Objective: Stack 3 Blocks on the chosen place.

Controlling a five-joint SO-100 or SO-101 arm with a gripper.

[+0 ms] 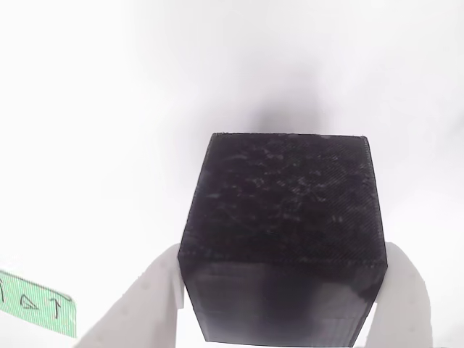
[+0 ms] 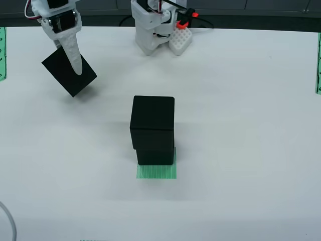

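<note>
A: Which block is gripped?

B: A matte black block (image 1: 281, 235), clamped between the two white fingers (image 1: 145, 304) of the gripper (image 2: 71, 63). In the view that rides on the gripper, its faintly textured face fills the centre, with one finger pressed against each side. In the view from above, the block (image 2: 69, 70) hangs tilted, corner down, and one white finger (image 2: 72, 52) crosses its face.

A: Where are the other blocks, relative to the gripper?

B: In the view from above, well apart from it, lower and to the right: two black blocks in a stack. The upper block (image 2: 153, 120) sits squarely on the lower block (image 2: 155, 154), which rests on a green ribbed square (image 2: 156, 171).

A: What surrounds the gripper?

B: A white table (image 2: 251, 150). The arm's white base (image 2: 153, 27) stands to the gripper's right at the far edge in the view from above. In the view that rides on the gripper, a green tape strip (image 1: 36, 301) with handwritten marks lies to the lower left of the fingers.
</note>
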